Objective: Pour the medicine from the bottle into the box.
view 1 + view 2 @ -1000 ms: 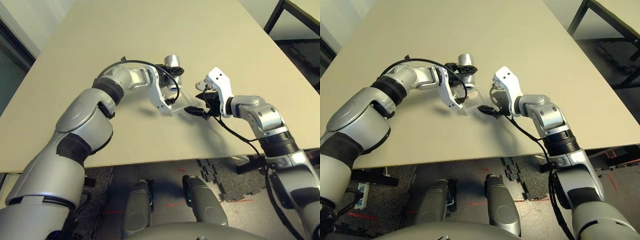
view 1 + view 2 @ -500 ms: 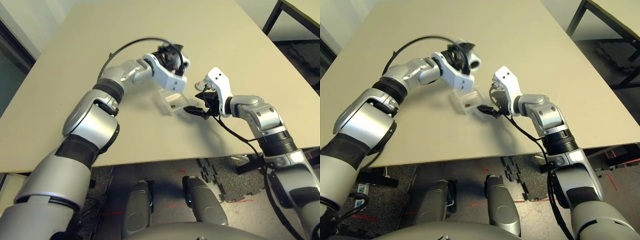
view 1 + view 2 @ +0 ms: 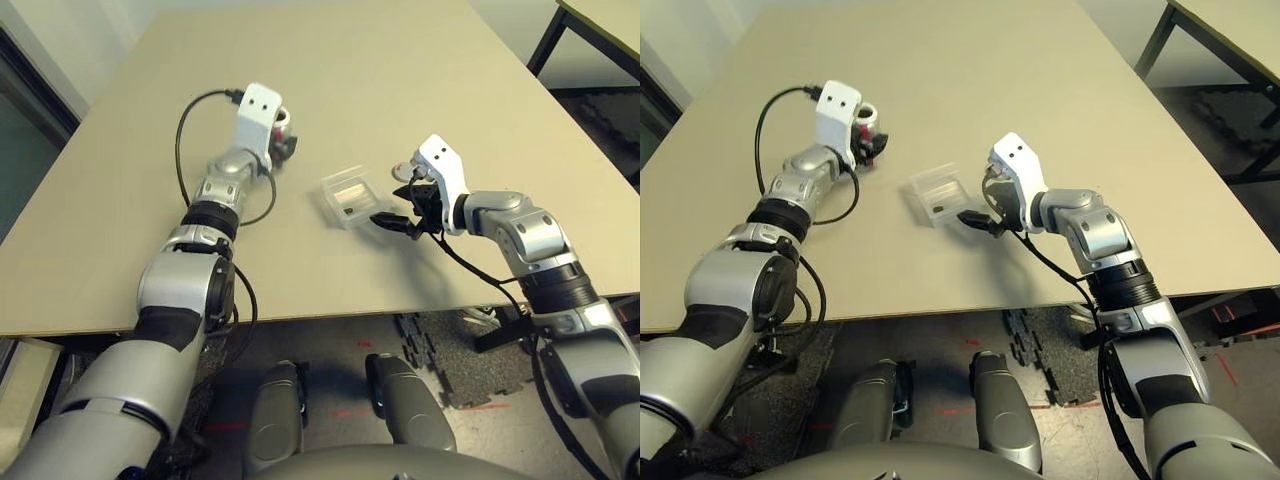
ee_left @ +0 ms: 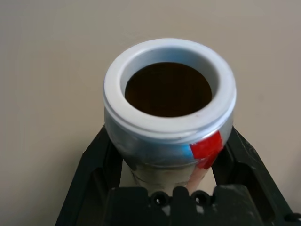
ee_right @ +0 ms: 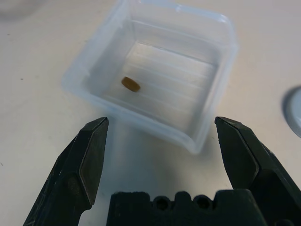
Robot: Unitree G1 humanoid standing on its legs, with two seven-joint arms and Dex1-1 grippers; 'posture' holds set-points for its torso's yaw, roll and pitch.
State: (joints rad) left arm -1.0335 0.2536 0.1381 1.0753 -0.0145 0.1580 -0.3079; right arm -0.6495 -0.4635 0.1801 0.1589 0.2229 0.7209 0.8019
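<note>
My left gripper [image 3: 278,138] is shut on the bottle [image 3: 284,121], which it holds upright to the left of the box. The bottle [image 4: 169,108] is silvery with a red label patch. Its uncapped mouth faces up and the inside looks dark. One black finger [image 4: 94,165] presses each side of it. The box [image 3: 350,196] is a clear tray in the middle of the table, and a small brown piece of medicine [image 5: 130,84] lies inside it. My right gripper [image 3: 388,220] is open just right of the box [image 5: 160,80], with its fingers [image 5: 89,160] low over the table.
Part of a round grey cap [image 5: 295,107] lies on the table beside the box, near my right gripper. The table's front edge [image 3: 330,318] runs under my right forearm. A second table with black legs [image 3: 555,30] stands at the far right.
My left arm has swung the bottle away from over the box, out to the left, and turned it upright. The box is uncovered. My right arm has not moved.
</note>
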